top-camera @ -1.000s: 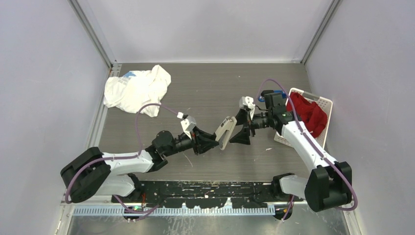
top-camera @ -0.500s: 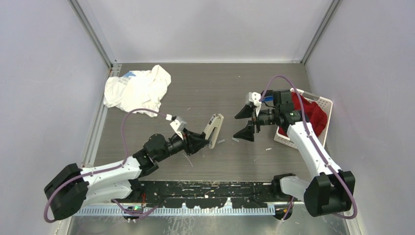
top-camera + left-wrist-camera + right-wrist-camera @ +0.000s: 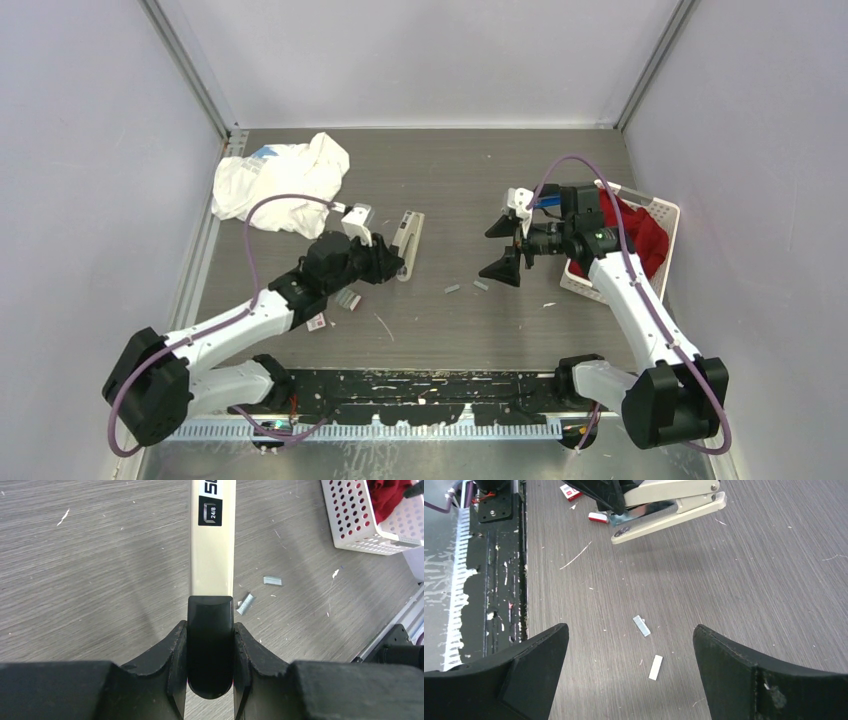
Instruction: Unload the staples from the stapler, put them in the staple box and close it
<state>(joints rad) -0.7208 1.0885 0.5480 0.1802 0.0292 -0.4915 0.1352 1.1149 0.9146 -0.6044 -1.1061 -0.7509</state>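
The left jaws are clamping partway closed on the black front end of the beige stapler, whose other end is pointing toward the far side, left of centre above the worktop. The right jaws are hanging wide apart and empty. Two strips of staples are lying on the worktop between the stapler and the right jaws, touching neither.

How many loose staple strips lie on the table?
2. One staple strip lies nearer the stapler, the other strip nearer the right gripper. More may hide inside the stapler.
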